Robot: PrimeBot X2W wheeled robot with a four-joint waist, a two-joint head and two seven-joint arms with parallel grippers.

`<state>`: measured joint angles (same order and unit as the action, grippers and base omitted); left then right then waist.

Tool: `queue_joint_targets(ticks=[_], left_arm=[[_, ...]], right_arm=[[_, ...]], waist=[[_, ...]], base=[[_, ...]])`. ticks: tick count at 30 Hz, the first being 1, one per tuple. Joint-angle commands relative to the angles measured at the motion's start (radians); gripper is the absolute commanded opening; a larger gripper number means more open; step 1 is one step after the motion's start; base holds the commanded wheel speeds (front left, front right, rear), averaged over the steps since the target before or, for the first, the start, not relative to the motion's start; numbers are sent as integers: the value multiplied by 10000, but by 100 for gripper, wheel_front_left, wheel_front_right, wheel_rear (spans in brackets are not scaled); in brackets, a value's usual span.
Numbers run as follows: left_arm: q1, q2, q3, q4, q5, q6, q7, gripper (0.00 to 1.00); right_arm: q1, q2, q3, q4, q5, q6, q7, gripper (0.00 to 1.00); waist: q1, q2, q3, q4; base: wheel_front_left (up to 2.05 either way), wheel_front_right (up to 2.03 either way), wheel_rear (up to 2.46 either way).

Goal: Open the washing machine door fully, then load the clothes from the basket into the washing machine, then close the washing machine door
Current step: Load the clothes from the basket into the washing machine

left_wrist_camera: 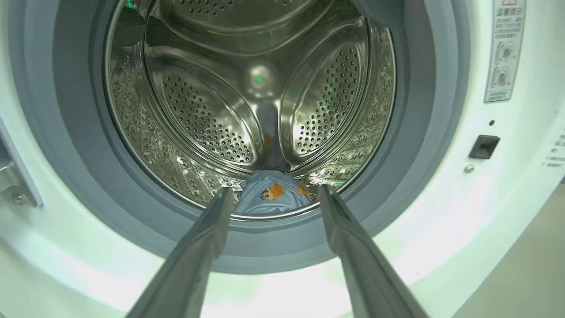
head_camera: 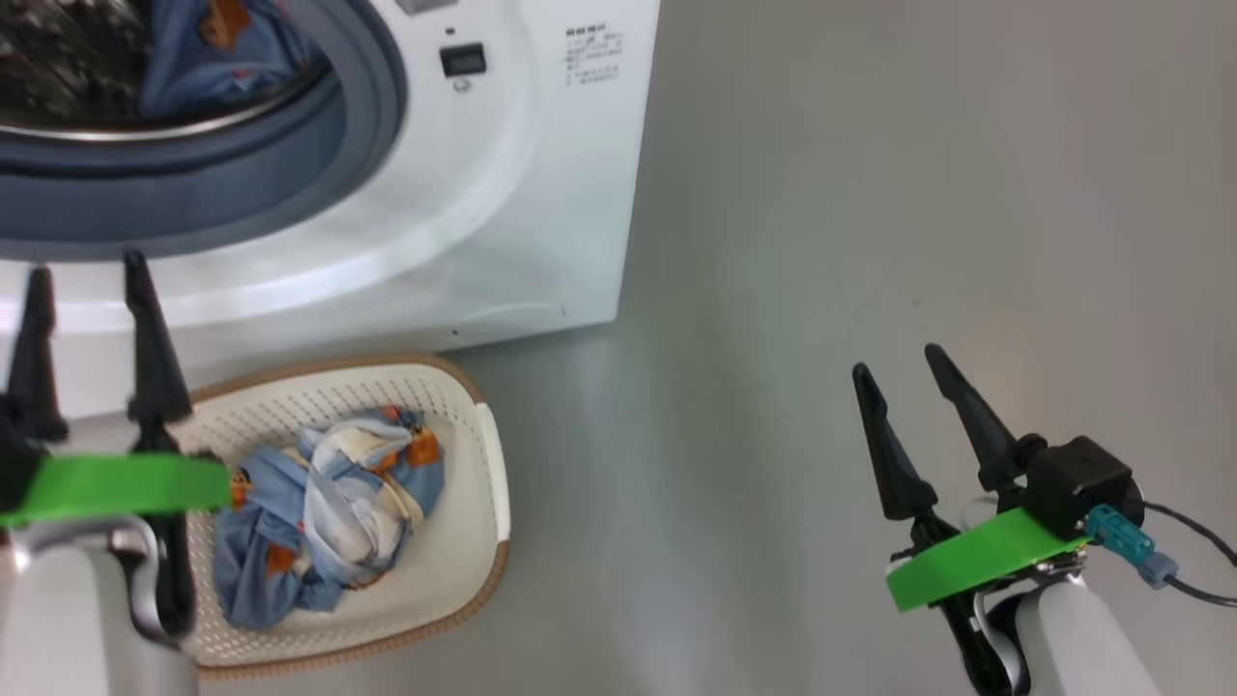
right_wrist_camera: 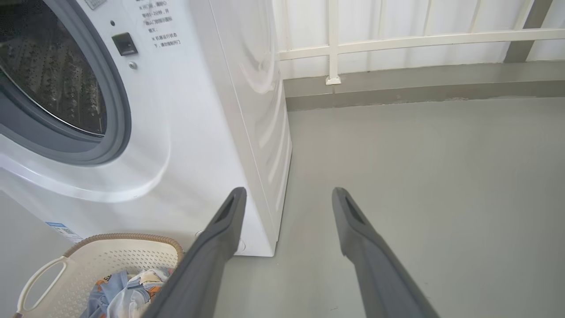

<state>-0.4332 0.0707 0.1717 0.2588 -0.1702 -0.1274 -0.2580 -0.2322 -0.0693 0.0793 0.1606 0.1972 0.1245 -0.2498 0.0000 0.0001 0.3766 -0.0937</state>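
Clearly, the clothes (head_camera: 319, 503) in the basket (head_camera: 491, 454) were found just below the left gripper (head_camera: 85, 266), well apart from the right gripper (head_camera: 896, 360); both were spread wide, nothing gripped.

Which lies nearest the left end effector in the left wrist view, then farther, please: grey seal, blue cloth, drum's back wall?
1. Grey seal, along the opening's lower edge.
2. Blue cloth, just inside the drum's lip.
3. Drum's back wall, deepest.
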Motion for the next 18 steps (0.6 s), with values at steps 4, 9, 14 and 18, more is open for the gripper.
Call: queue_joint_targets(ticks=[4, 9, 14, 18], left_arm=[[890, 118, 304, -722, 164, -28, -38, 100], [1859, -48, 366, -1222, 182, -26, -38, 100], [2907, -147, 365, -1620, 232, 36, -38, 100], [3655, -185, 274, -1921, 233, 214, -38, 100]], right_arm=[[386, 35, 233, -87, -28, 62, -120, 100], [714, 43, 213, 9, -75, 62, -120, 100], [993, 45, 165, 44, -124, 62, -120, 100], [1190, 62, 153, 37, -149, 62, -120, 100]], waist=[[0, -1, -921, 127], [0, -1, -1548, 213], [0, -1, -2078, 267], [0, -1, -2387, 335]], base=[[0, 0, 0], [0, 0, 0], [0, 0, 0], [0, 0, 0]])
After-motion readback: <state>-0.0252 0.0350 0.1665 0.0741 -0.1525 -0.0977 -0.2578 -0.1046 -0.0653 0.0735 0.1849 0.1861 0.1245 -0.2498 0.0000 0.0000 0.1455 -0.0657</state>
